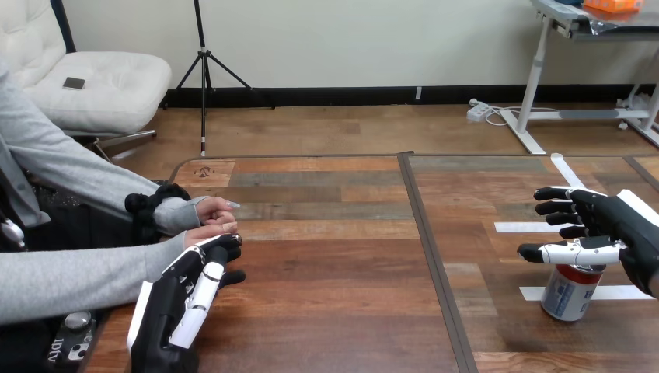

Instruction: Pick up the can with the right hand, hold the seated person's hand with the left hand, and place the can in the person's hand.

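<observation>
We judge the task barely begun. The can (570, 294) stands upright on the wooden table (334, 295) at its right side, on a strip of white tape (625, 293), well apart from the person.

Our right hand (618, 221) is at the can's top, with the fingers spread and fairly straight above it and the thumb stretched sideways across the rim. Nothing is closed round the can, so we count it as not yet picked up.

Our left hand (177, 305) lies at the table's left with its fingers partly bent. Their tips reach the lower of the person's hands (211, 221), which rest together, loosely curled, near the table's left edge. We see touching or nearly touching there, but no fingers wrapped round the person's hand, so the hold is not made.

Still to do are the grasp on the can, the lift, the carry across the table, the left-hand hold and the placing. We judge the person's palm would also need to open to take the can.
</observation>
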Motion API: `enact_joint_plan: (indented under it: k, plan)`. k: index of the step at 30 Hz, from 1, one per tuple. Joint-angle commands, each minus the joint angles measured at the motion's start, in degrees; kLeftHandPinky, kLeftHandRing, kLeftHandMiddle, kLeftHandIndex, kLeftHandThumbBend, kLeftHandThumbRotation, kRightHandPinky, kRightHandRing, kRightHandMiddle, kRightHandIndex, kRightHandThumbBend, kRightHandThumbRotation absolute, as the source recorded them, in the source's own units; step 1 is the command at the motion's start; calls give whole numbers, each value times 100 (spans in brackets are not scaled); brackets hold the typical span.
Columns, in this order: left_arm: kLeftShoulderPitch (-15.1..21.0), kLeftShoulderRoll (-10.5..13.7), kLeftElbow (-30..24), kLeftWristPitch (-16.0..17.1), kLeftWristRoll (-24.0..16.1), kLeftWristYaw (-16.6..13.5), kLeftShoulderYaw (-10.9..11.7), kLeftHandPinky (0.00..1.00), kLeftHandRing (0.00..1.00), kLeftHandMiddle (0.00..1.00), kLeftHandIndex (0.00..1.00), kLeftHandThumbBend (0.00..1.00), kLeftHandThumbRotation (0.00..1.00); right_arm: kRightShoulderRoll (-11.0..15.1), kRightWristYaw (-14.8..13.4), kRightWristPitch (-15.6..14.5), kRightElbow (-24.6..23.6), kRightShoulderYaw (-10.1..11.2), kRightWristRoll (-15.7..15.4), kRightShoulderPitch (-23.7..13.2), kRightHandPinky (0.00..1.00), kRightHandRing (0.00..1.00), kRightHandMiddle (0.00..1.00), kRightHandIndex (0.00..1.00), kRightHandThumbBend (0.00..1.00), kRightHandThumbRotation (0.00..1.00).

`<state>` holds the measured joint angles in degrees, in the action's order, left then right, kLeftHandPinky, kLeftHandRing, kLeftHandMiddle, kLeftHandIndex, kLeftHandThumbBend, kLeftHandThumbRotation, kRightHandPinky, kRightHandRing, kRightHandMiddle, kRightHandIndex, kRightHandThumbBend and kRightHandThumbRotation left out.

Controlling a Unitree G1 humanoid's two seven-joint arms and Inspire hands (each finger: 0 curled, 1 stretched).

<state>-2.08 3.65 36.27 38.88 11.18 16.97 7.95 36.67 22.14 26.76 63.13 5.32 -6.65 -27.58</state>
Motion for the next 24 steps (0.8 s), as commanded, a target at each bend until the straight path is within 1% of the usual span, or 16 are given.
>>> enact_joint_plan:
  k: [1,6,12,15,18,21,24]
  plan:
    - [416,54,-93,124,12,42,26,71,82,79,66,39,65,267,18,65,-307,46,63,-258,82,83,82,82,100,17]
    - [422,49,-69,151,8,39,31,71,82,79,65,38,64,306,49,49,-297,19,23,-250,81,82,80,81,100,15]
    - [407,47,-130,55,35,48,26,71,82,79,66,41,64,374,43,-28,-340,-55,-77,-226,80,82,80,80,100,14]
    - [411,53,-130,69,15,39,23,71,82,79,66,41,64,399,38,-128,-362,-86,-117,-218,80,82,80,80,100,13]
    - [422,60,-103,109,13,58,23,71,82,79,66,41,64,449,-17,-167,-369,-169,-239,-213,80,82,80,80,100,12]
    - [425,62,-95,120,19,72,24,71,81,78,66,40,64,494,-85,-72,-368,-227,-367,-190,78,80,79,80,100,12]
    - [422,61,-100,108,34,86,29,71,81,78,67,39,64,514,-135,-76,-359,-250,-448,-184,77,79,78,80,100,12]
